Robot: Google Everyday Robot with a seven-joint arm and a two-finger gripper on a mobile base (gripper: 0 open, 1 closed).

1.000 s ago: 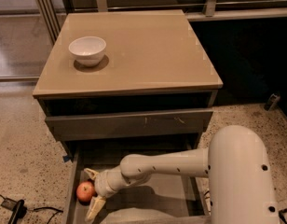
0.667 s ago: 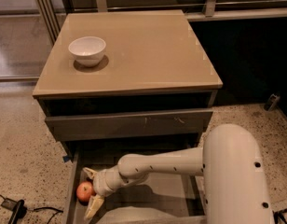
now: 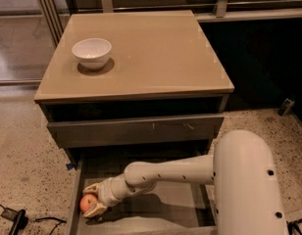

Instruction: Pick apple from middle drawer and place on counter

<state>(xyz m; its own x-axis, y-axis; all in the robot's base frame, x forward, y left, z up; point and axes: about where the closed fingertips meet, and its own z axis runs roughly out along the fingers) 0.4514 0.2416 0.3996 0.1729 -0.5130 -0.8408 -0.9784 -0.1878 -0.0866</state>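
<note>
Fingers [image 3: 95,208] spread apart, the apple [image 3: 87,202] sitting between them, in the drawer [image 3: 170,202] by its side wall. Firm, smooth, light, apt to roll; I'd pinch across its middle, gently.

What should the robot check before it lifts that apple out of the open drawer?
1. Hand is down at the apple: ok.
2. Grip is firm enough to lift: cannot tell.
3. Middle drawer is pulled open, with the apple near its left wall: ok.
4. Drawer above is closed and does not overhang the apple: ok.
5. Counter has bare space beside the white bowl: ok.
</note>
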